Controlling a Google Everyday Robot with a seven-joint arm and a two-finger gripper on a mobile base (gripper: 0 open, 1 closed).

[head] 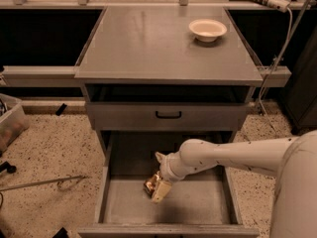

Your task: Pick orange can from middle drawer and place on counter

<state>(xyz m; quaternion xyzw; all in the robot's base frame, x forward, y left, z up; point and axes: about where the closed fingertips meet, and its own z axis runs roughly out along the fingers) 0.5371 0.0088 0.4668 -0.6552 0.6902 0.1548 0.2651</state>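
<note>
The orange can is a small shiny gold-orange can on the floor of the open middle drawer, left of centre. My gripper reaches down into the drawer on the white arm from the right. It is right against the can's right side. The gripper covers part of the can. The counter is the flat gray top of the cabinet, above and behind the drawer.
A white bowl stands on the counter's back right. A closed drawer front with a black handle sits just above the open drawer. A plastic bin and a thin rod lie on the speckled floor at left.
</note>
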